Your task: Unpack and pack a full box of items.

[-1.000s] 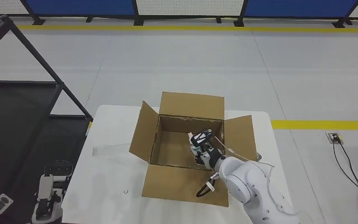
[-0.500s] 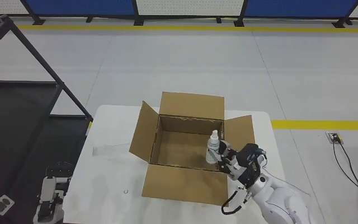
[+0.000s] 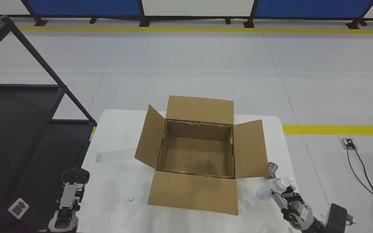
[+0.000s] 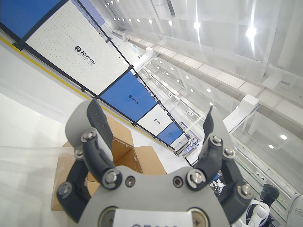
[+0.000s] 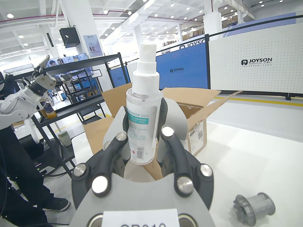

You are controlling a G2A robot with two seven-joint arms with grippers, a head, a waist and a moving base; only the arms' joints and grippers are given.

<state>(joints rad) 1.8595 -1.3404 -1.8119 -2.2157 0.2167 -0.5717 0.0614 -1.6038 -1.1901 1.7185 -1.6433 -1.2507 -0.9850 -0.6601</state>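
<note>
1. A white table (image 3: 116,180) carries everything described here.
2. An open cardboard box (image 3: 192,193) sits mid-table with all four flaps folded outward and its brown floor bare. It lies to the left of the right pincer and to the right of the left pincer, clear of both.
3. The right pincer (image 5: 144,109) is out past the box's right flap, near the table's front right corner (image 3: 284,197). Its two fingers are closed onto a clear spray bottle (image 5: 142,119), one finger pressing each side of the labelled body. The white spray head sticks out beyond the fingertips, pointing away from the wrist.
4. The left pincer (image 4: 151,107) is spread wide with nothing between its fingers and nothing touching them. It sits off the table's front left edge (image 3: 74,175), well apart from the box.
5. A small grey metal spool (image 5: 255,205) lies on the table just beyond the right pincer, between it and the box's right flap (image 3: 271,170), touching neither.
6. Change: one second ago the right pincer was down inside the box. Half a second ago it held the bottle up by the box's right wall. Now it has carried the bottle out over the flap to the table's right side. The left pincer has shifted slightly.
</note>
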